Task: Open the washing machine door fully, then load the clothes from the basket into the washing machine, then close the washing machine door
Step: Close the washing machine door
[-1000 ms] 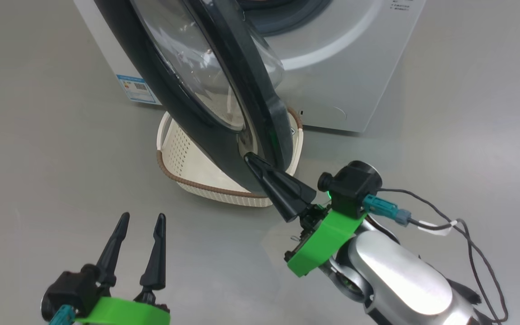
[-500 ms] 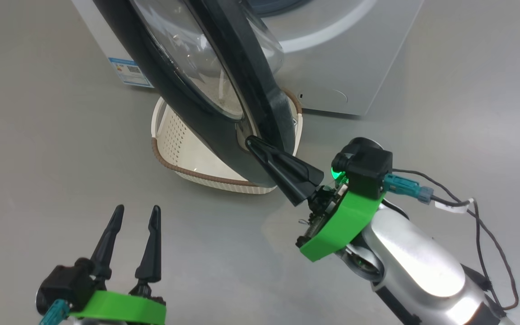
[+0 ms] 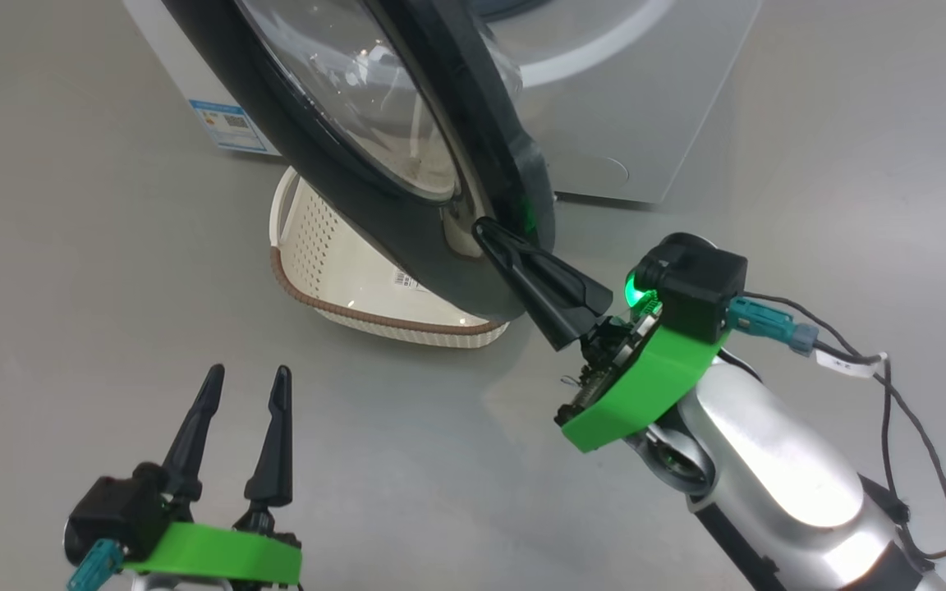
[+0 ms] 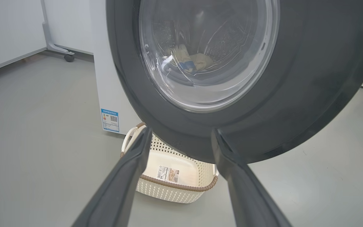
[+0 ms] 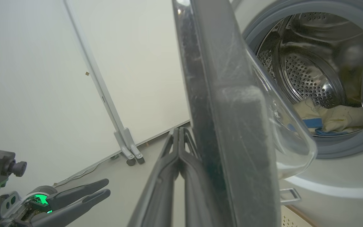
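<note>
The washing machine door (image 3: 407, 238), black-rimmed with a bulging glass window, stands partly open in front of the white washing machine (image 3: 637, 107). My right gripper (image 3: 483, 226) is shut, holds nothing, and its tips press on the door's outer face near the lower edge; it shows as (image 5: 179, 132) beside the door's edge (image 5: 232, 126). The clothes (image 5: 332, 118), pale cream with a blue patch, lie in the steel drum (image 5: 307, 78) and show through the glass (image 4: 189, 61). The basket (image 3: 317, 263) sits on the floor under the door, with no clothes showing in it. My left gripper (image 3: 245, 382) hangs open and apart at the lower left.
A grey floor lies all around the machine. A white panel on a wheeled stand (image 5: 128, 154) is behind and to the side, its caster (image 4: 69, 57) near the washer. A cable (image 3: 892, 386) trails from my right wrist.
My shut right gripper has moved forward against the door, which has swung a little toward the machine and uncovered more of the basket's floor. The head view has shifted. The left gripper has stayed put.
</note>
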